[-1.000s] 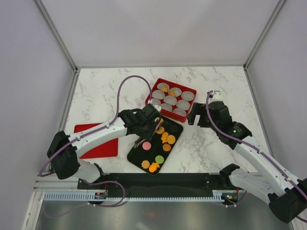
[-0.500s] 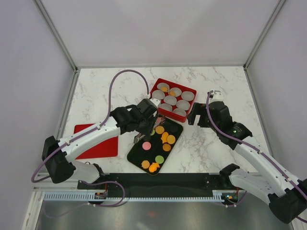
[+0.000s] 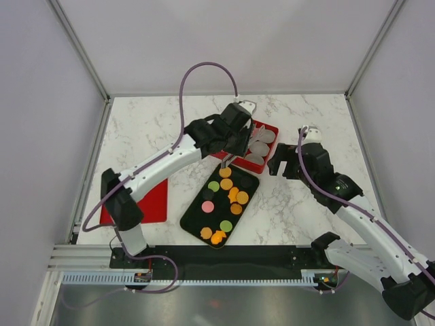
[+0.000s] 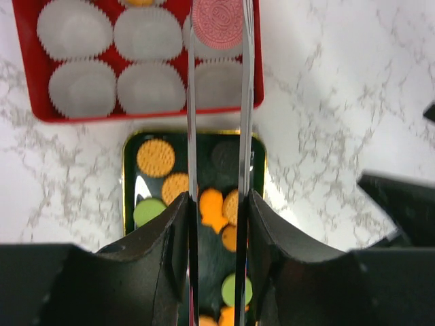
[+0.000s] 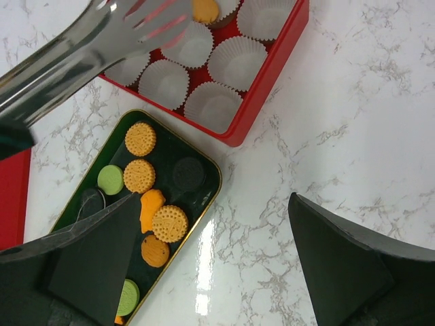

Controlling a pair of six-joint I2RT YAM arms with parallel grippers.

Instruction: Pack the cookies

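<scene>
My left gripper [image 4: 217,204] is shut on a pair of metal tongs [image 4: 192,136]. The tongs pinch a pink cookie [image 4: 217,24] above the right side of the red box [image 4: 136,114] of white paper cups [image 4: 151,88]. In the top view the left gripper [image 3: 234,139] hangs over that box [image 3: 272,146]. Several orange, green, pink and dark cookies [image 3: 234,195] lie on the black tray [image 3: 197,217]. One orange cookie [image 5: 204,9] sits in a far cup. My right gripper [image 5: 211,204] is open and empty above the marble right of the tray [image 5: 197,197].
A red lid [image 3: 146,204] lies flat on the table's left side. The tongs [image 5: 81,47] cross the upper left of the right wrist view. White walls and metal posts close in the marble table on three sides.
My left arm has swung from over the black tray up and right to the red box, carrying the tongs with the pink cookie. The right arm has barely moved.
</scene>
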